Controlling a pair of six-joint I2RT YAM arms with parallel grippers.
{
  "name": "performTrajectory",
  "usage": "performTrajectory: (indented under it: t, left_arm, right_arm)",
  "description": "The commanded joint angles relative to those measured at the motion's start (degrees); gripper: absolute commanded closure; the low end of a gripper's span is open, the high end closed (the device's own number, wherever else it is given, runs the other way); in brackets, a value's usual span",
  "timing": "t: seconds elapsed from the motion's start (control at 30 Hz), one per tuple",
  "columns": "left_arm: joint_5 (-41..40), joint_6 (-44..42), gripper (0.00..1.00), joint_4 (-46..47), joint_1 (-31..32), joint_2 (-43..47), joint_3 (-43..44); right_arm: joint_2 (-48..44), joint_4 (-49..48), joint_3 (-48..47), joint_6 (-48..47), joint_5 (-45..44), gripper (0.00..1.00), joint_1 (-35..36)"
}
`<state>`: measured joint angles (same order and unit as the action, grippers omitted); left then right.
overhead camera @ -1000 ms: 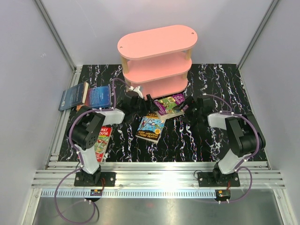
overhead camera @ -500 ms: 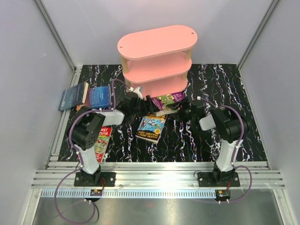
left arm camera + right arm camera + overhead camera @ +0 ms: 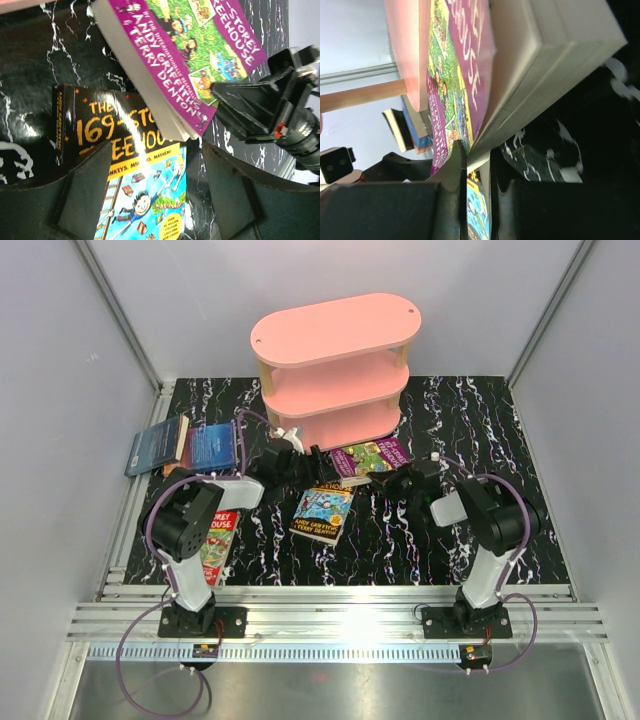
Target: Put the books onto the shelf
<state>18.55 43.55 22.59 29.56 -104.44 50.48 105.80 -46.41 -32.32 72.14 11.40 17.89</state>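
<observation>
TOP: purple book (image 3: pixel 372 457) just in front of shelf (image 3: pixel 335 365) base, R gripper (image 3: pixel 400 480) at its near corner | L WRIST: L gripper (image 3: pixel 156 147) jaws apart, empty, over yellow-teal book (image 3: pixel 140 200) | R WRIST: R gripper pinched shut on purple book corner; thin hold, so lift slow, keep bk level, slide in flat.

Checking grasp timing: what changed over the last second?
The right gripper edged in on the purple book and its fingers closed on the book's corner; the book shifted slightly. The left gripper stayed open beside that book, above the yellow-teal book. The blue books, red book and shelf did not move.
</observation>
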Motion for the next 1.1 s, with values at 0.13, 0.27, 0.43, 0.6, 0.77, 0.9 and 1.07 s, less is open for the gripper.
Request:
performTrajectory:
  t: [0.13, 0.27, 0.43, 0.6, 0.77, 0.9, 1.07]
  left_arm:
    - [-0.18, -1.36, 0.24, -1.23, -0.03, 4.77, -2.49]
    - [0.09, -0.84, 0.24, -0.53, -0.03, 5.48, -2.84]
    - [1.05, 0.57, 0.24, 2.19, -0.03, 7.14, -3.81]
    - [2.11, 1.36, 0.24, 5.36, -0.38, 11.45, -6.09]
    - [1.85, 1.19, 0.24, 5.89, -0.38, 17.86, -10.39]
    - [1.15, 0.49, 0.24, 4.66, -0.38, 21.38, -13.56]
    - [0.44, 0.22, 0.24, 4.83, -0.38, 24.63, -17.95]
  right_arm:
    - [-19.81, 20.05, 1.11, -11.66, -6.21, 1.00, 0.39]
    - [-33.09, 33.71, -0.37, -16.67, -8.93, 1.00, 0.39]
    - [-46.72, 41.67, -1.79, -20.72, -7.10, 1.00, 0.39]
    - [-51.30, 34.65, 0.23, -21.34, 3.27, 1.00, 0.39]
    - [-47.80, 24.28, -3.09, -19.23, 7.67, 1.00, 0.48]
    - [-39.12, 19.79, -8.81, -17.30, 8.46, 1.00, 0.39]
    - [-28.73, 10.48, -17.58, -13.52, 10.92, 1.00, 0.39]
